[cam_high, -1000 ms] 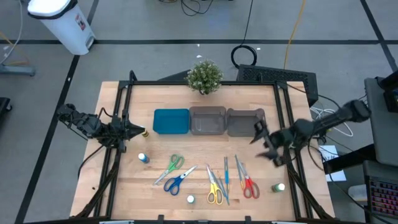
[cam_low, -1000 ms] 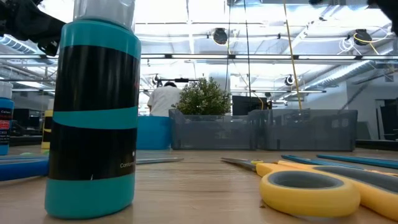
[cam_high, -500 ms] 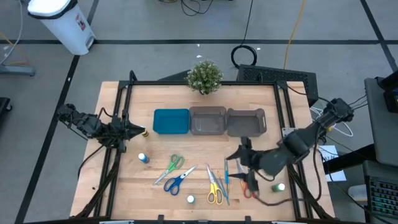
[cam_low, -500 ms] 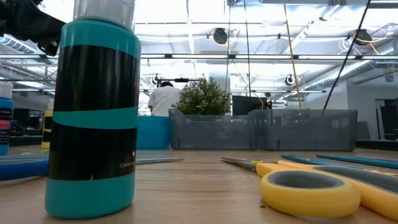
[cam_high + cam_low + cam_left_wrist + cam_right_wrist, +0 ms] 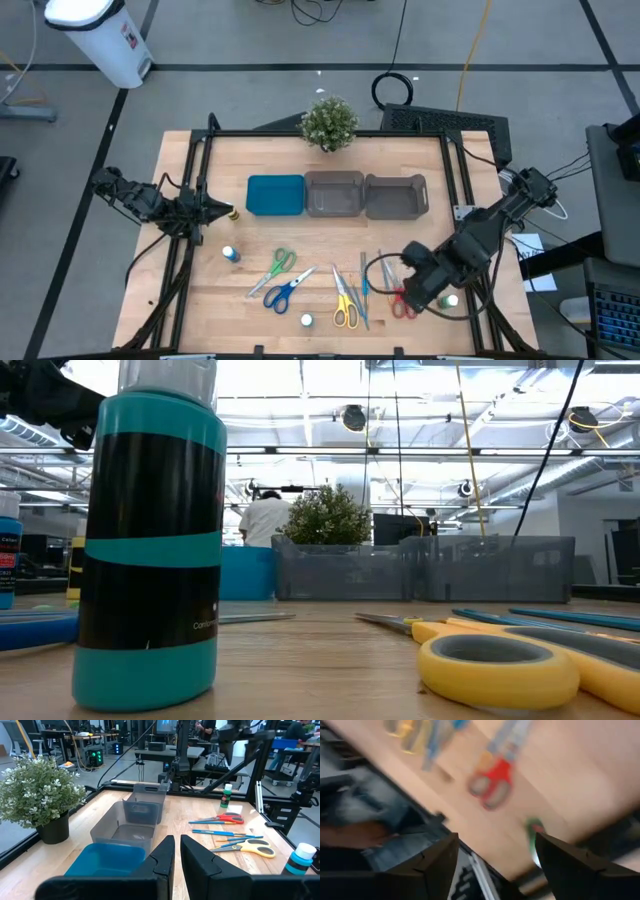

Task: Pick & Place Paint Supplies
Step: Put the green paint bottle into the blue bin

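Observation:
In the high view my right gripper (image 5: 413, 288) hovers open over the table's near right part, above the red-handled scissors (image 5: 403, 302) and beside the green bottle (image 5: 450, 300). Its wrist view is blurred, with the red scissors (image 5: 492, 785) and green bottle (image 5: 535, 827) ahead of the spread fingers (image 5: 496, 837). Green scissors (image 5: 281, 261), blue scissors (image 5: 284, 291), yellow scissors (image 5: 344, 302) and thin blue sticks (image 5: 364, 283) lie flat. A blue bottle (image 5: 231, 254) and a teal bottle (image 5: 306, 320) stand upright. My left gripper (image 5: 220, 211) waits shut at the left edge, next to a yellow bottle (image 5: 233, 213).
A teal tray (image 5: 275, 195) and two grey bins (image 5: 334, 193) (image 5: 396, 196) sit in a row at the table's far middle, with a potted plant (image 5: 329, 122) behind them. The black frame rails (image 5: 196, 180) run along both sides. A person (image 5: 264, 520) stands far off in the room.
My right arm has swung from beside the right grey bin toward the table's near edge and turned, ending over the red scissors and green bottle. Nothing on the table has moved.

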